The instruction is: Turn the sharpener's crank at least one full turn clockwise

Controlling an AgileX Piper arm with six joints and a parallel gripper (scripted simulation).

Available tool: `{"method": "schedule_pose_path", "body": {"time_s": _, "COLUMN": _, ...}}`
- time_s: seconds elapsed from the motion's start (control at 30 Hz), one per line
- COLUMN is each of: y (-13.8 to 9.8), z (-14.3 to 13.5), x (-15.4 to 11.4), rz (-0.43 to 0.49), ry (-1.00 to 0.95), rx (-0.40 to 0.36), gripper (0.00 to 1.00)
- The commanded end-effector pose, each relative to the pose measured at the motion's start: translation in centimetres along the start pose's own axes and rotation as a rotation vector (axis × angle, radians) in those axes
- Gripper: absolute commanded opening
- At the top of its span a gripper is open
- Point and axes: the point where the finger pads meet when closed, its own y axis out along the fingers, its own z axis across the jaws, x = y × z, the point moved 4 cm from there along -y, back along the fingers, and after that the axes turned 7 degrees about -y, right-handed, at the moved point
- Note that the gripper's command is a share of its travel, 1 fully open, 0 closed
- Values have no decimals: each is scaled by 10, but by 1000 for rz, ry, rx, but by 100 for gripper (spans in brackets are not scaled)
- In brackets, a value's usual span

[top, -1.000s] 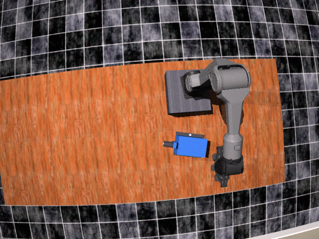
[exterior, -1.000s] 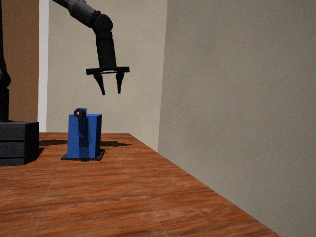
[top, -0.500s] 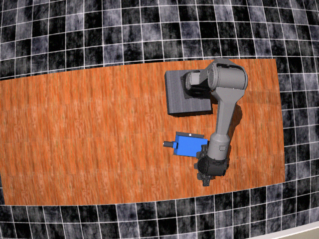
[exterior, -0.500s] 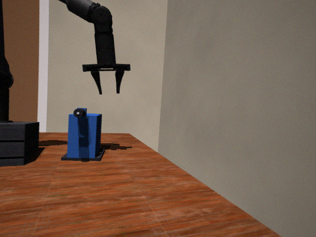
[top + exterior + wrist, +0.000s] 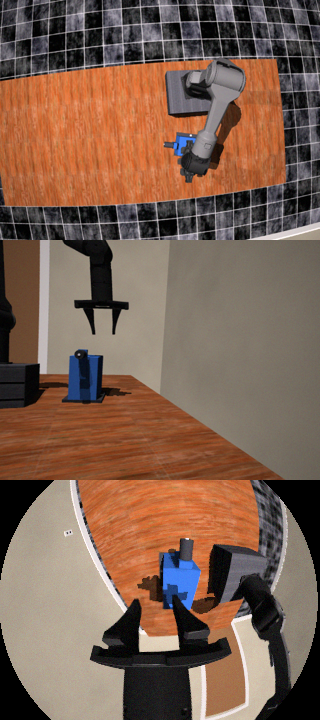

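The blue sharpener [image 5: 85, 379] stands on a dark base on the wooden table. Its crank arm points up, with the dark cylindrical handle [image 5: 80, 354] at the top of the near face. From above the handle [image 5: 169, 144] sticks out to the left of the blue body [image 5: 182, 145]. My gripper [image 5: 103, 333] is open and empty, fingers pointing down, hanging above the sharpener and a little to the right of the handle. In the wrist view the gripper [image 5: 158, 615] has the sharpener [image 5: 179, 582] and its handle [image 5: 186, 548] beyond the fingertips.
The arm's dark grey base block [image 5: 186, 94] sits on the table behind the sharpener, also at the left edge of the side view [image 5: 18, 384]. A beige wall [image 5: 240, 343] runs along the table's right edge. The arm covers part of the sharpener from above.
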Motion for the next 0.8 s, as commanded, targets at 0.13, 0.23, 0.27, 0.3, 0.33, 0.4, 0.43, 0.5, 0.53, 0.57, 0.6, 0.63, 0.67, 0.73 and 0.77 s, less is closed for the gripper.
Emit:
{"method": "schedule_pose_path", "body": {"time_s": 0.13, "y": -1, "z": -14, "x": 22, "rz": -6, "ry": 31, "rx": -25, "gripper": 69}}
{"method": "schedule_pose_path", "body": {"time_s": 0.23, "y": -1, "z": -22, "x": 34, "rz": -9, "ry": 66, "rx": -58, "gripper": 69}}
{"method": "schedule_pose_path", "body": {"time_s": 0.27, "y": -2, "z": -26, "x": 37, "rz": -9, "ry": 63, "rx": -56, "gripper": 69}}
{"method": "schedule_pose_path", "body": {"time_s": 0.3, "y": -2, "z": -29, "x": 41, "rz": -9, "ry": 64, "rx": -54, "gripper": 69}}
{"method": "schedule_pose_path", "body": {"time_s": 0.33, "y": -2, "z": -32, "x": 45, "rz": -9, "ry": 64, "rx": -54, "gripper": 69}}
{"method": "schedule_pose_path", "body": {"time_s": 0.4, "y": -2, "z": -32, "x": 45, "rz": -9, "ry": 64, "rx": -54, "gripper": 69}}
{"method": "schedule_pose_path", "body": {"time_s": 0.43, "y": -2, "z": -35, "x": 49, "rz": -7, "ry": 91, "rx": -80, "gripper": 69}}
{"method": "schedule_pose_path", "body": {"time_s": 0.5, "y": -3, "z": -43, "x": 56, "rz": -7, "ry": 96, "rx": -86, "gripper": 69}}
{"method": "schedule_pose_path", "body": {"time_s": 0.53, "y": -3, "z": -46, "x": 59, "rz": -8, "ry": 96, "rx": -84, "gripper": 69}}
{"method": "schedule_pose_path", "body": {"time_s": 0.57, "y": -3, "z": -49, "x": 62, "rz": -8, "ry": 96, "rx": -84, "gripper": 69}}
{"method": "schedule_pose_path", "body": {"time_s": 0.6, "y": -3, "z": -53, "x": 66, "rz": -8, "ry": 96, "rx": -85, "gripper": 69}}
{"method": "schedule_pose_path", "body": {"time_s": 0.63, "y": -4, "z": -57, "x": 69, "rz": -8, "ry": 96, "rx": -85, "gripper": 69}}
{"method": "schedule_pose_path", "body": {"time_s": 0.67, "y": 0, "z": -57, "x": 70, "rz": -5, "ry": 97, "rx": -88, "gripper": 69}}
{"method": "schedule_pose_path", "body": {"time_s": 0.73, "y": 6, "z": -58, "x": 70, "rz": -4, "ry": 97, "rx": -89, "gripper": 69}}
{"method": "schedule_pose_path", "body": {"time_s": 0.77, "y": 8, "z": -59, "x": 71, "rz": -4, "ry": 96, "rx": -89, "gripper": 69}}
